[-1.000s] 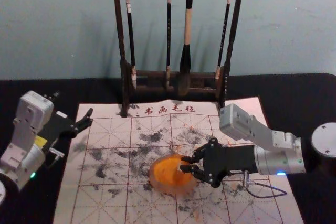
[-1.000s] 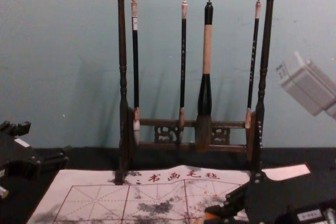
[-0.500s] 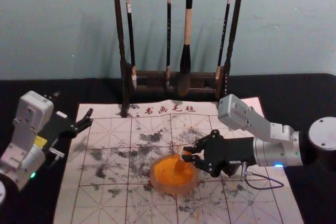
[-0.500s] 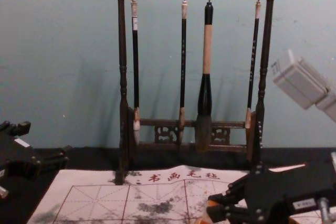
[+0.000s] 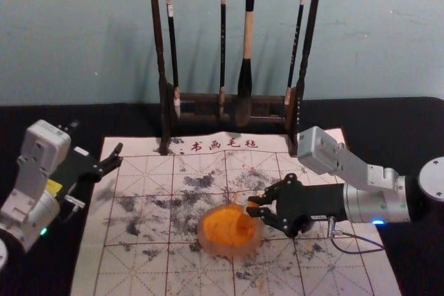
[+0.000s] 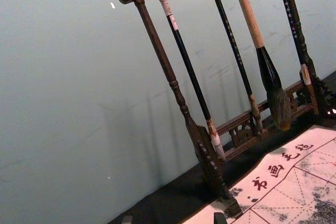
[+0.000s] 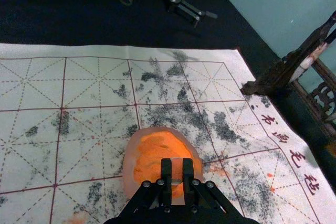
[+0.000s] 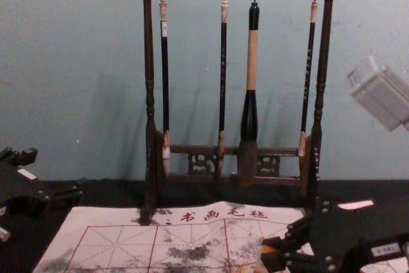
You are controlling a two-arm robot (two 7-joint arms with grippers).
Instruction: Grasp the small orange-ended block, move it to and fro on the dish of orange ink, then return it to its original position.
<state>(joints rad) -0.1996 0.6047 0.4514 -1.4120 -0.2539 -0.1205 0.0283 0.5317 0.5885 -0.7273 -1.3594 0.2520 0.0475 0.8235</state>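
Observation:
In the head view my right gripper (image 5: pixel 254 206) is at the right rim of the dish of orange ink (image 5: pixel 213 240), shut on the small orange-ended block (image 5: pixel 250 208). The right wrist view shows the block (image 7: pixel 177 167) held between the fingertips of my right gripper (image 7: pixel 177 174), over the dish (image 7: pixel 131 156). Whether its end touches the ink cannot be told. In the chest view the block (image 8: pixel 273 243) has an orange end. My left gripper (image 5: pixel 118 156) stays idle and open at the mat's left edge; its fingertips are apart in the left wrist view (image 6: pixel 174 218).
A gridded calligraphy mat (image 5: pixel 139 268) with black smudges lies under the dish. Behind it stands a dark wooden rack (image 5: pixel 161 53) with several hanging brushes, among them a thick one (image 5: pixel 247 53). Black cloth (image 5: pixel 409 129) surrounds the mat.
My right gripper, holding the block, first moved slightly away from the robot over the dish, then slid a little to the right towards the dish's rim. My left gripper has stayed still.

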